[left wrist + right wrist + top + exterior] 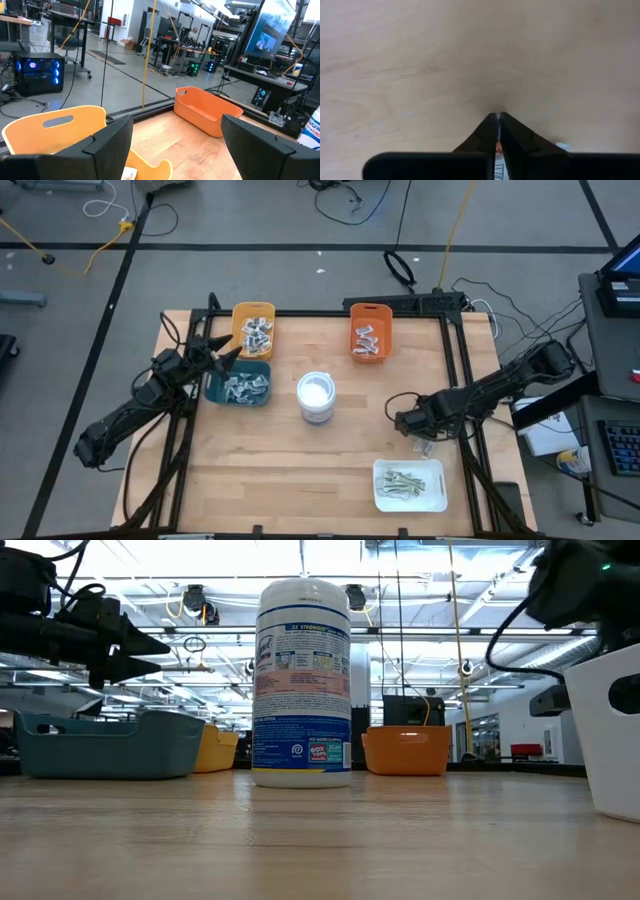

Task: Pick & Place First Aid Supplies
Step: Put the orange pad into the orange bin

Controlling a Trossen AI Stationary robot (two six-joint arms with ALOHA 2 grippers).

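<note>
My right gripper (402, 421) points down at the bare wood right of the table's middle. It is shut on a thin flat packet, of which only a white and orange-red sliver shows in the right wrist view. First aid supplies lie in the white tray (380, 470) near the front edge, and another small packet (425, 448) lies on the wood between tray and gripper. My left gripper (230, 353) hangs open and level above the yellow bin (253, 328) and teal bin (240, 385), with nothing between its fingers. My right gripper pinches the flat packet (497, 148) edge-on between its two fingers, and only a narrow sliver shows in the gap behind the fingertips (490, 122). The fingers come from above, pointing down, with their tips at the tabletop. Which part of the packet they have is hidden by the fingers.
A white wipes canister (315, 396) stands upright at the table's middle. The orange bin (369, 330) at the far edge, like the yellow and teal bins, holds packets. Bare wood lies between the canister and my right gripper.
</note>
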